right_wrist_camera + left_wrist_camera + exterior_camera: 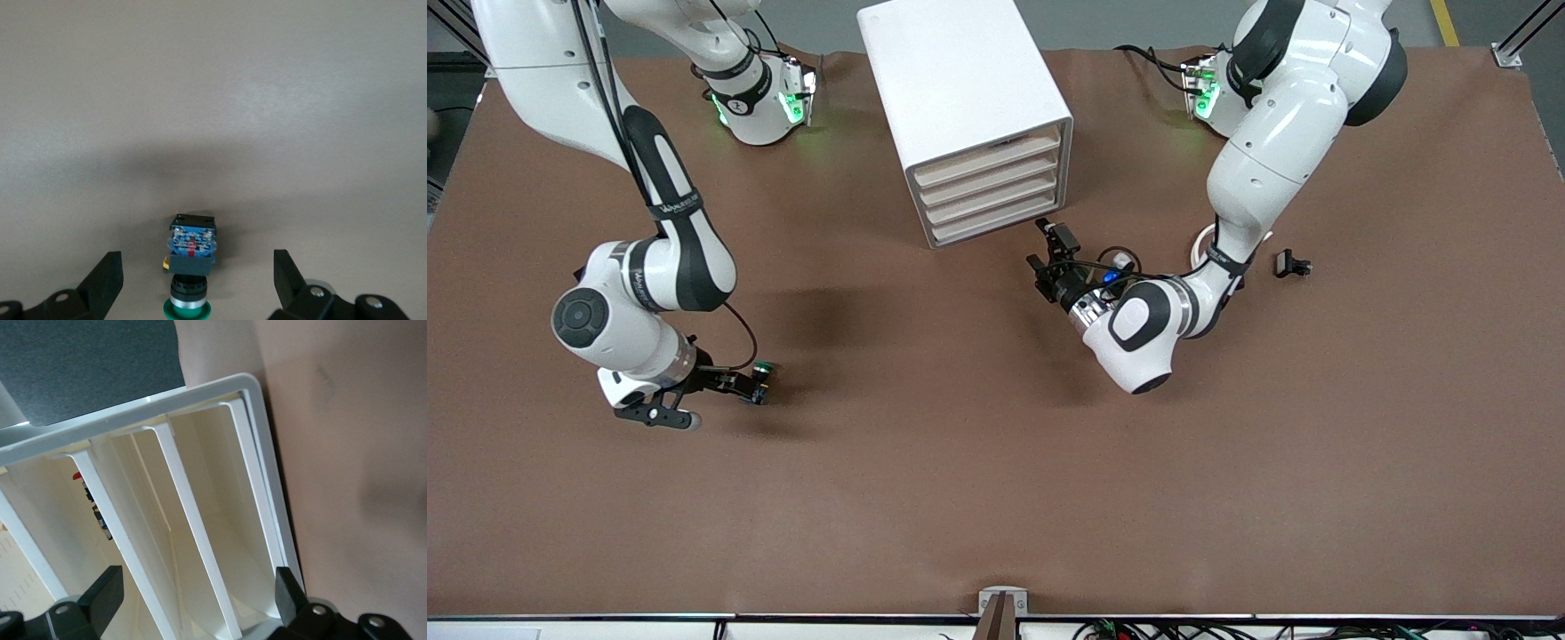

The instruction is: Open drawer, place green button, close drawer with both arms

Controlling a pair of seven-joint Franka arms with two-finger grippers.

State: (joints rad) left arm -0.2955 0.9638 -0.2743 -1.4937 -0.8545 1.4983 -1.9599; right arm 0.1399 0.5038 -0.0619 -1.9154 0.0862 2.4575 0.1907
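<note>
The white cabinet [960, 80] stands at the middle of the table near the arms' bases, its four beige drawer fronts [991, 182] all shut. My left gripper [1049, 251] hovers open just in front of those drawers. In the left wrist view the drawer fronts [193, 520] fill the space ahead of that gripper [197, 597], untouched. The button [762, 369] lies on the brown table toward the right arm's end. My right gripper [720, 402] is open beside it. In the right wrist view the button [192, 247], green cap and dark blue body, lies between the spread fingers of that gripper [197, 277], not gripped.
A small black clip-like part [1291, 264] lies on the table toward the left arm's end. A metal bracket [1002, 604] sits at the table edge nearest the front camera. The brown table [996, 462] stretches wide between the arms and that edge.
</note>
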